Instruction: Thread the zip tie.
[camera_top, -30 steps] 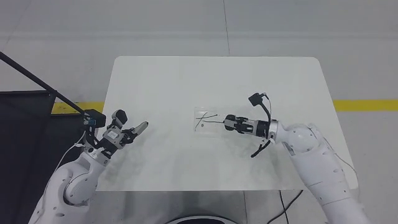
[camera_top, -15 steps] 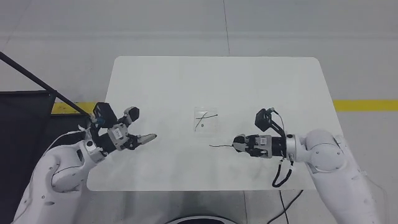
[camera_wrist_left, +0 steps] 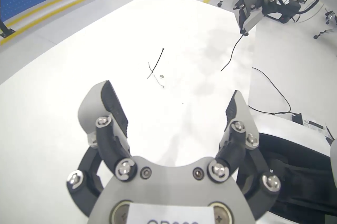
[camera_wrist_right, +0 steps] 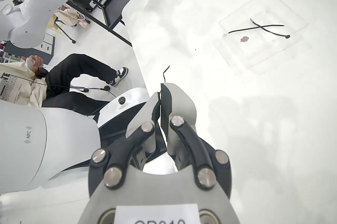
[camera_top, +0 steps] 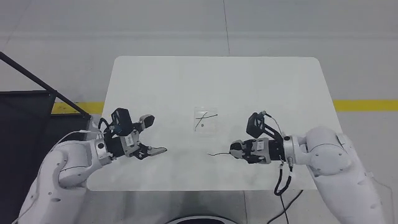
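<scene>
I'm working over a white table (camera_top: 186, 81). My left gripper (camera_wrist_left: 171, 89) hangs with its fingers wide apart near the front edge. My right gripper (camera_wrist_right: 161, 93) is pinched on one end of a zip tie (camera_wrist_left: 233, 51), held off the table with its tail aimed leftward. A clear tray (camera_wrist_right: 289, 12) with two crossed ties (camera_wrist_right: 256, 28) and a brown scrap (camera_wrist_right: 244, 39) sits behind that line, so I judge it no obstacle. My worry is the thin tail sagging or twisting in the pinch, which would spoil the threading.
</scene>
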